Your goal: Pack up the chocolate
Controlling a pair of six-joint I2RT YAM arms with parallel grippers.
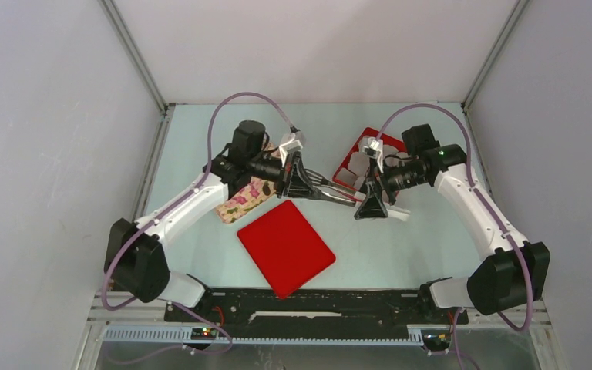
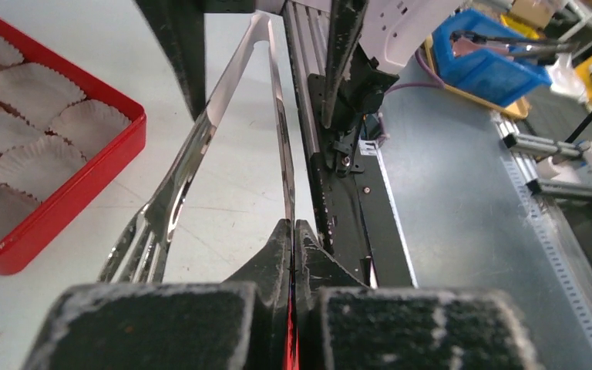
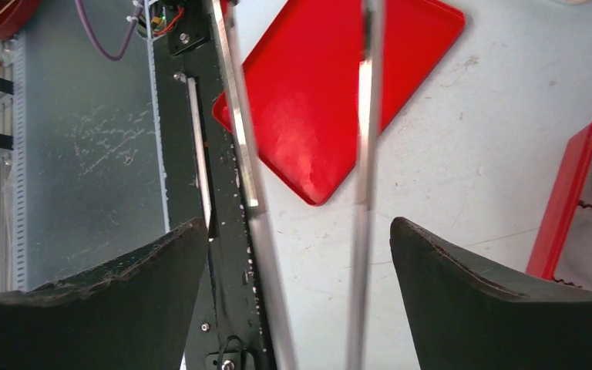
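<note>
though the tongs (image 3: 366, 154) blur, left gripper (image 2: 293, 230) seems clamped on them, right gripper (image 3: 297, 225) wide.

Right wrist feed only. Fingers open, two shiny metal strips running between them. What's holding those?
Observer: The left gripper. It is shut on one leg of the metal tongs; your strips are the tongs' two legs.
Operator: Anything in the red tin at my right edge?
Observer: White paper cups fill the part of the red tin that the left wrist view shows. No chocolate is visible in them.
Operator: Where's the flower tray?
Observer: In the top view, the flower-print tray lies left of the red lid, partly under the left arm.
</note>
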